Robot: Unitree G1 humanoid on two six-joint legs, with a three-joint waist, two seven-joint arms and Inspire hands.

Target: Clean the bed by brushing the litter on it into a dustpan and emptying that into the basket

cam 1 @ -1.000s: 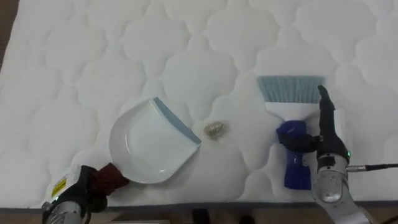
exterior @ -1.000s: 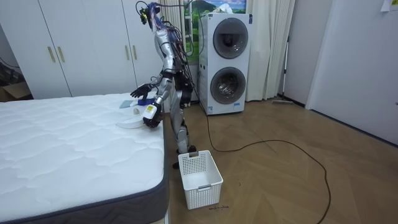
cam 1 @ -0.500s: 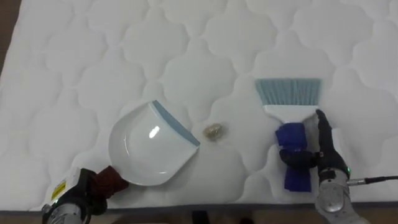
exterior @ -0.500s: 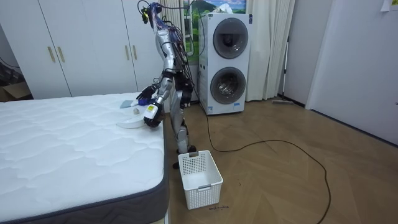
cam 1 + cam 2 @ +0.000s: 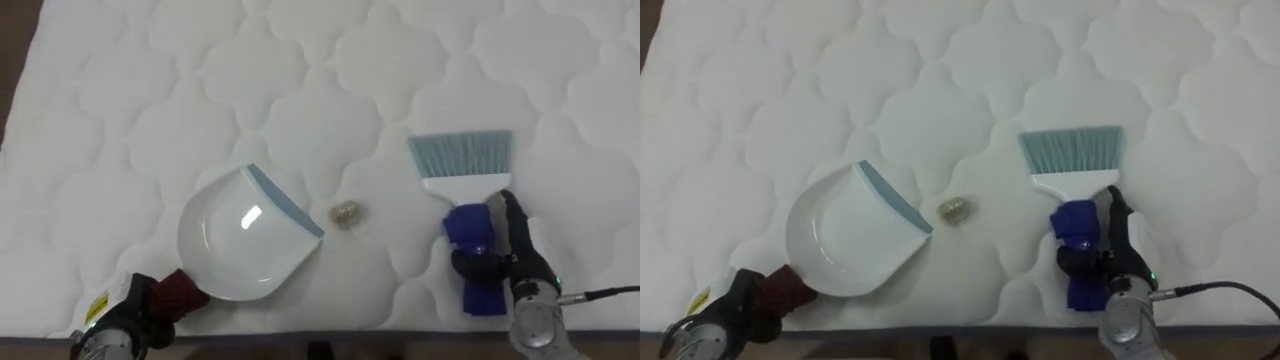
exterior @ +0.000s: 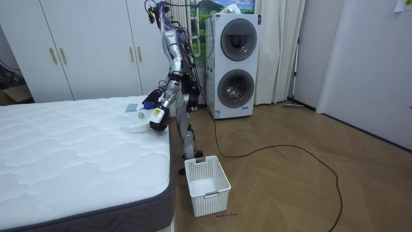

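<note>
- Left hand [image 5: 125, 320]: clamped on the handle of the dustpan [image 5: 240, 240], which lies flat on the bed [image 5: 300, 70].
- Right hand [image 5: 512, 252]: curled round the blue handle of the brush [image 5: 460, 158].
- Crumb [image 5: 346, 212]: between dustpan and brush.

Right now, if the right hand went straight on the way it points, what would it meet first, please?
The right hand grips the brush and points away from the robot along it. First come the brush's bristles; beyond them bare mattress, as far as I can tell.
</note>
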